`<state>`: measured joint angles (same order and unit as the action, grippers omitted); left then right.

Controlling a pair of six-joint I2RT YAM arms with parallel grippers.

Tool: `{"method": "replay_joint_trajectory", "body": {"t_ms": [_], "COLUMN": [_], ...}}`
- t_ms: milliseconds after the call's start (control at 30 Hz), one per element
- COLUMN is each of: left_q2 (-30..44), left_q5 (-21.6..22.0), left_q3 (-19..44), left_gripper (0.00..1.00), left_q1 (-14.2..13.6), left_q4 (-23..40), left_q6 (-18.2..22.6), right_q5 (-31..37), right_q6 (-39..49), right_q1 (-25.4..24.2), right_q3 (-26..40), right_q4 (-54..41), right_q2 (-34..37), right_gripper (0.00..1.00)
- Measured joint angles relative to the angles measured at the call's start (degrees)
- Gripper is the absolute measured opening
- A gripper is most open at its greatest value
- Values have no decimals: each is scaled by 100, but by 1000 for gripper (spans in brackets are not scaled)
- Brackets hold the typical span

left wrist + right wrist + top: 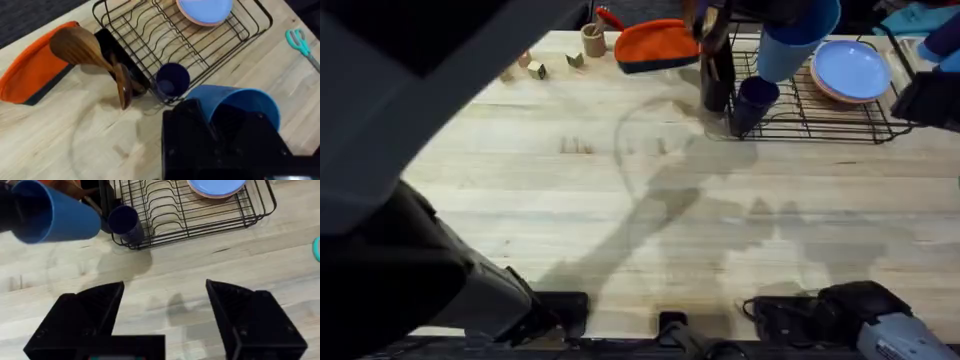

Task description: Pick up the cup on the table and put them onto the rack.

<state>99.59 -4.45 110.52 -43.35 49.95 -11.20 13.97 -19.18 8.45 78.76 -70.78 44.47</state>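
Pinching the bright blue cup [55, 214] tilted, mouth outward, the left fingers [210, 125] hover by the rack [200, 215]; right fingers [165, 315] spread.

The left arm [410, 200] showed as a broad, dark grey to black mass with smooth, matte casing, running from nine o'clock toward seven o'clock of the overhead view. The left gripper [220, 145] was a blocky black body with flat, angular faces. The right gripper [165, 320] had two thick black fingers [85, 315] with bevelled, wedge-shaped ends. At five o'clock overhead, the right arm's base [880, 320] was black with a pale grey housing and dark cables beside it.
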Motion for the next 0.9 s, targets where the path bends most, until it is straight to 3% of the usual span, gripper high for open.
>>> {"method": "replay_joint_trajectory", "body": {"t_ms": [200, 233, 900], "left_q2": [330, 557, 1073], "left_q5": [2, 2, 404], "left_q3": [0, 0, 0], "left_gripper": [42, 42, 42], "left_q1": [15, 15, 52], "left_q4": [-489, -808, -1078], "left_q6": [-17, -17, -17], "right_q5": [-2, -2, -2], "right_q6": [2, 2, 2], "right_q1": [0, 0, 0], "right_q3": [0, 0, 0], "right_q4": [0, 0, 0], "right_q2": [0, 0, 0], "right_gripper": [994, 994, 994]}}
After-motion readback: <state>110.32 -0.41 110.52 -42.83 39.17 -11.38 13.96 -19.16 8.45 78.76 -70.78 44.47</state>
